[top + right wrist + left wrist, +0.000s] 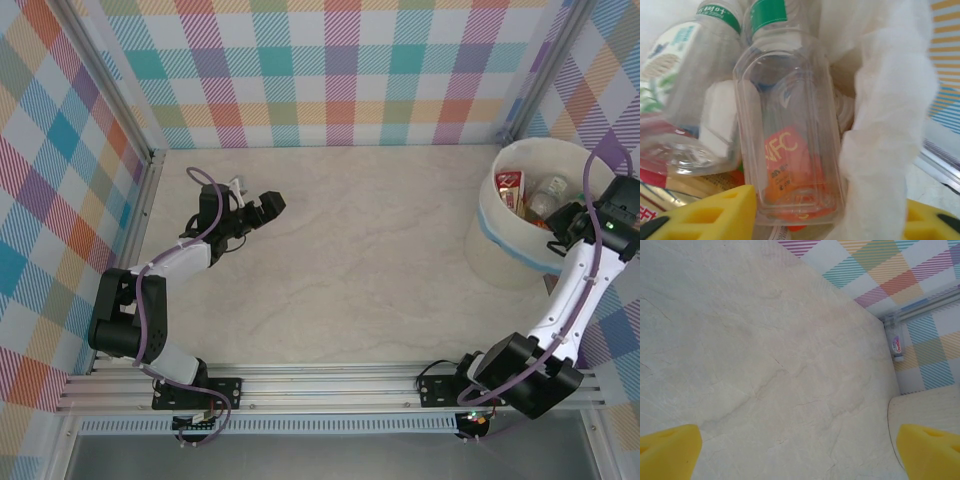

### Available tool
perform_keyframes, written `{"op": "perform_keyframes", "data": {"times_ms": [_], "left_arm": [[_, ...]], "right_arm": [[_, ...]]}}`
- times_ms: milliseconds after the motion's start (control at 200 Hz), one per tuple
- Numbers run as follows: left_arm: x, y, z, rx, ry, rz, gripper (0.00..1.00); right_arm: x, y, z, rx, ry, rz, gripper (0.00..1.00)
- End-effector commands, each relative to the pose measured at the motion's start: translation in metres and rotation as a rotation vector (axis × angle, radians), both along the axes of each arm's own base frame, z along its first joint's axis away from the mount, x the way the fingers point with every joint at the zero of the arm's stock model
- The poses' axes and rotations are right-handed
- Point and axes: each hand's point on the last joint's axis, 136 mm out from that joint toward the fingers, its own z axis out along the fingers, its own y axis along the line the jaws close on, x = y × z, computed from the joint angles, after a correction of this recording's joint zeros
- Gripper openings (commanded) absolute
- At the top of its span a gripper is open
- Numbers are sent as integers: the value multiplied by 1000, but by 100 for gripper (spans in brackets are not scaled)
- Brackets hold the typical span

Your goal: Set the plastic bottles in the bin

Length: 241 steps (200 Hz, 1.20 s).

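Observation:
The bin (505,245) stands at the table's back right, with several plastic bottles in it, among them a red-labelled one (509,190) and a clear one (548,195). My right gripper (572,222) hangs over the bin's right rim. Its yellow fingers (715,215) stand about half apart, and my right gripper (830,220) is closing. Between them a clear bottle with a green cap and an orange label (790,135) lies on the pile, beside the white liner (885,125). My left gripper (268,207) is open over bare table, its fingertips (670,452) holding nothing. One small pink-labelled bottle (896,345) rests against the wall's foot.
Checked walls close the table in on three sides, with a metal post (920,312) in the far corner. A second green-capped bottle (695,75) lies left of the orange-labelled one. The bin's cream side (925,407) shows at the lower right of the left wrist view.

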Motion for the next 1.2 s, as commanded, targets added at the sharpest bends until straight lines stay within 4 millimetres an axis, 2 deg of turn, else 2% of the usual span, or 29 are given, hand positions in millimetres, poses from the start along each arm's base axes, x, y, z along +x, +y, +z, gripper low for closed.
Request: {"op": "perform_keyframes", "data": {"times_ms": [0, 65, 135, 305, 400, 525, 625, 775, 925, 995, 1065, 1155, 1200], "left_arm": [[-3, -1, -1, 16, -6, -4, 100], [-3, -2, -1, 15, -4, -5, 100], [-3, -2, 1, 14, -1, -5, 100], [-4, -2, 5, 11, -6, -3, 100], [-4, -3, 8, 6, -10, -8, 100], [-4, -4, 7, 10, -7, -8, 100], [-3, -3, 6, 7, -4, -2, 100], [-4, -5, 2, 0, 10, -1, 100], [-5, -5, -1, -6, 27, 3, 100], [-4, -2, -4, -1, 39, 22, 100], [-5, 1, -5, 9, 46, 38, 100], [-7, 6, -8, 28, 59, 60, 100], [-9, 9, -9, 37, 63, 73, 100]], "right_arm": [[16, 61, 9, 72, -73, 255, 43], [23, 85, 12, 111, -108, 344, 36], [33, 113, 13, 159, -130, 447, 33], [60, 168, -1, 276, -105, 648, 31], [76, 202, 2, 312, -112, 759, 32], [98, 255, 13, 355, -118, 919, 35], [117, 289, 18, 371, -110, 995, 38], [146, 329, 19, 407, -124, 1051, 43], [157, 366, 18, 455, -116, 1125, 48], [162, 368, 23, 441, -130, 1124, 55], [167, 351, 35, 375, -180, 1087, 68], [173, 301, 58, 309, -244, 969, 78], [174, 267, 68, 272, -280, 888, 84]]}}
